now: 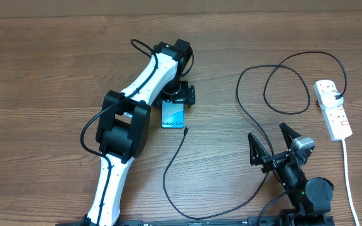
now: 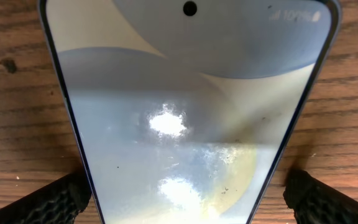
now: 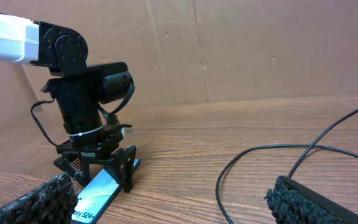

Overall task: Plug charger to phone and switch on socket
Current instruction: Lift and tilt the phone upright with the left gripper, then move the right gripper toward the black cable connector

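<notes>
Counting what lies on the wooden table, I find one phone, one charger cable, one white power strip, and my own two arms, each with one gripper.

The phone is a slim rectangle lying flat with its screen up. The screen is lit pale blue, and the words "Galaxy S24" run along the edge nearer my base. My left wrist camera looks straight down on the glass, where I see two bright glare spots and a small round camera hole.

My left gripper stands over the far end of the phone with its jaws spread wide. One black ribbed pad sits just outside each long edge, so the phone lies between them and neither pad clamps it.

The cable is thin and black. Its connector tip rests on the wood just beside the phone's near right corner. From there it trails toward me, sweeps right, loops twice and ends at the top of the power strip, far to the right.

My right gripper is raised near my base, well apart from the phone, with its jaws wide open and empty.
</notes>
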Robot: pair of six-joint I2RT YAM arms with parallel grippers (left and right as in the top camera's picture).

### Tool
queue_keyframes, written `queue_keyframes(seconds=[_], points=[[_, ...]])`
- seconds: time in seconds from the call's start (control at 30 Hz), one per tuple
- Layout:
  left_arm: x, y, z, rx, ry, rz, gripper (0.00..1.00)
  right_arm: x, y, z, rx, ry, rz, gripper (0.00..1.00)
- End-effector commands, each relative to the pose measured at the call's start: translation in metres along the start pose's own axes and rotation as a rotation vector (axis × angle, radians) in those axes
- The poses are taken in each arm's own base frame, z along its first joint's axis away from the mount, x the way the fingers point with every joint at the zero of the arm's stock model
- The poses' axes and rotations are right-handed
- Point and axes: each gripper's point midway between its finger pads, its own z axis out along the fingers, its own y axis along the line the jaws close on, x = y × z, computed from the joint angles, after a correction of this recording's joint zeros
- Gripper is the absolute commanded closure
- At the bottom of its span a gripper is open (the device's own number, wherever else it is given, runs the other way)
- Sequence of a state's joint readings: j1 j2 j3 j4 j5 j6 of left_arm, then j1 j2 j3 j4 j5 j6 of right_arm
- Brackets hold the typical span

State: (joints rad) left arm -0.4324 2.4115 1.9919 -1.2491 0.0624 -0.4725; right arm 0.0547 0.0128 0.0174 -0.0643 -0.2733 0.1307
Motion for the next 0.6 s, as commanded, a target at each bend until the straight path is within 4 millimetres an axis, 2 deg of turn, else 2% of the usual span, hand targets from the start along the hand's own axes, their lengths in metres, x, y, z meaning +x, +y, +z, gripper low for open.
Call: queue_keyframes(seconds=[0.0,0.17,0.4,0.47,0.57], points=[[0.013,0.004,0.025,-0.033,0.067,0.001,0.00,0.001,0.001,0.000,-0.006,-0.005,0.001,0.00],[0.013,0.004,0.025,-0.033,0.067,0.001,0.00,-0.002,-0.020,-0.001,0.118,-0.021,-0.084,0.00],[0.016,0.003,0.025,-0.031,0.078,0.001,0.00,-0.002,-0.020,-0.001,0.118,-0.021,-0.084,0.00],[0.016,0.004,0.025,-0.032,0.081,0.001,0.00,-0.012,-0.019,-0.001,0.114,-0.062,-0.093,0.00],[0.017,0.003,0.025,-0.032,0.080,0.004,0.00,-0.014,-0.001,0.000,0.013,-0.067,-0.063,0.00]])
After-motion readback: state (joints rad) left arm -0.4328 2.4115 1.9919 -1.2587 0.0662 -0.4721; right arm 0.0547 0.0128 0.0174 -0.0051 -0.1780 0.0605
